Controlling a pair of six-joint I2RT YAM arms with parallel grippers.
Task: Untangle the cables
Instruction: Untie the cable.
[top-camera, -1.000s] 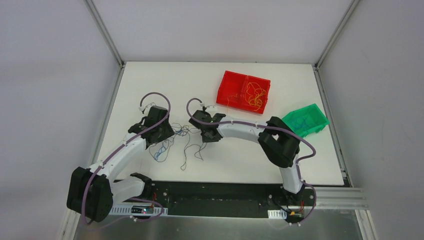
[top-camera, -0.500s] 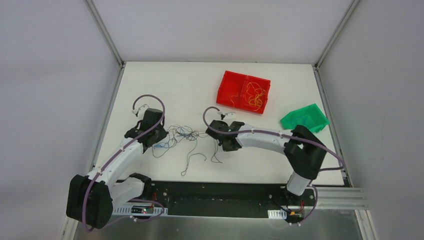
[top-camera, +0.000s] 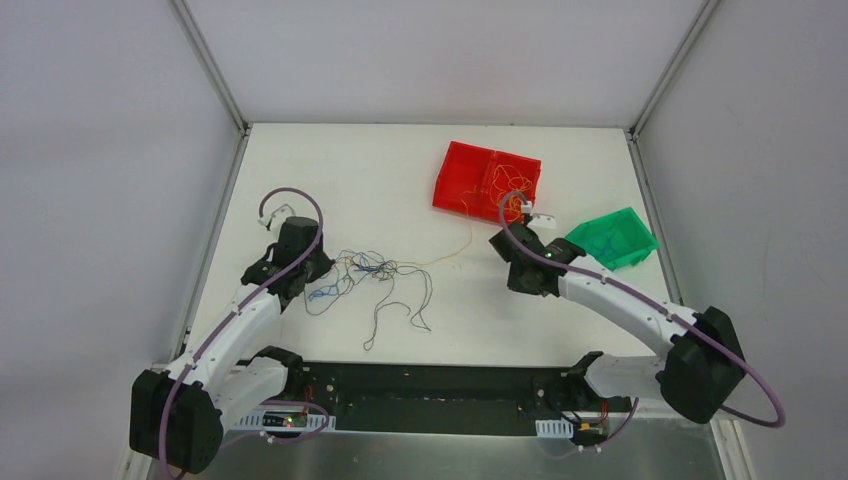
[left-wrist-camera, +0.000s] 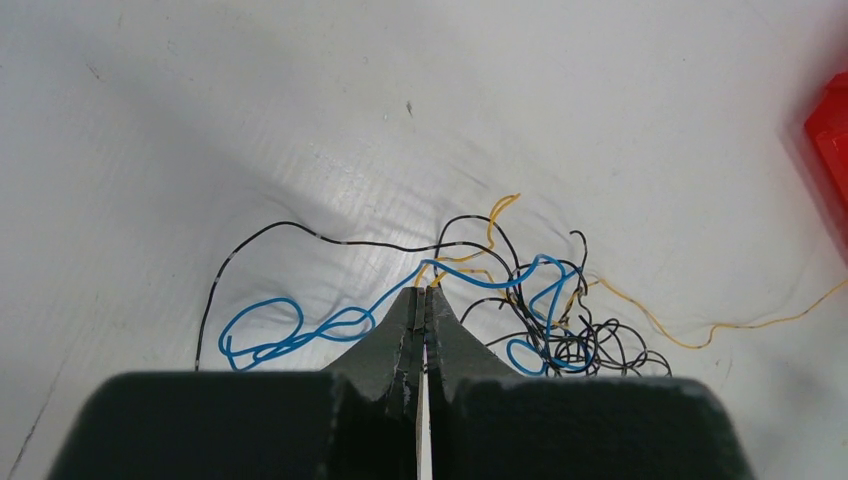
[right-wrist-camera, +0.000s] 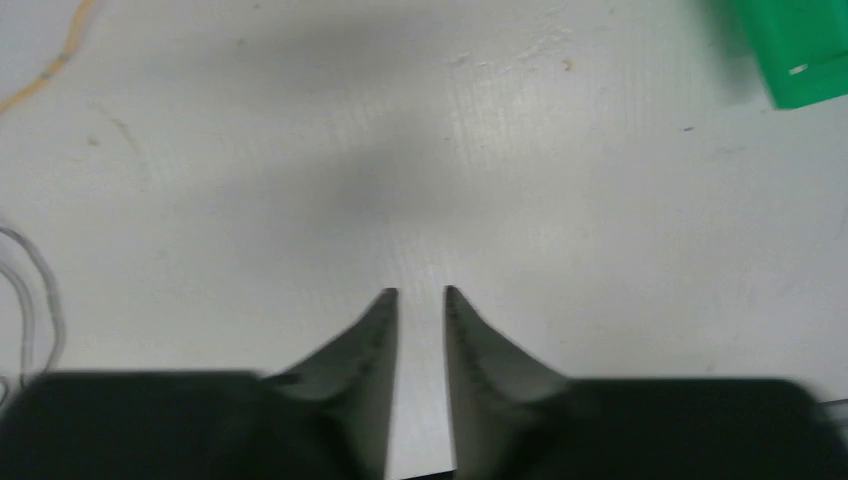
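Filling most of the top view, a white table (top-camera: 400, 170) is carrying everything else, with the left arm (top-camera: 235, 325) reaching up the left side of the frame and the right arm (top-camera: 620, 295) bending in from the lower right toward the centre right. A red bin (top-camera: 462, 178) with two compartments is sitting at the upper centre, its right compartment holding loose yellow wires (top-camera: 512, 195), and a smaller green bin (top-camera: 603, 228) is resting tilted just to its lower right. The cables (top-camera: 375, 272) are lying left of centre on the table as a small dark clump with blue, black and yellow strands curling out below it, and one long yellow strand (top-camera: 455, 250) is trailing from the clump toward the red bin. In the left wrist view the left gripper (left-wrist-camera: 425, 292) is pressing its fingers fully together, and a blue strand (left-wrist-camera: 480, 280) and a yellow one are running right into the tips, so it is looking pinched on the cables at the clump's left side. In the right wrist view the right gripper (right-wrist-camera: 420, 293) is hovering over bare table with only a narrow gap between its fingers and nothing in it, well apart from the clump.
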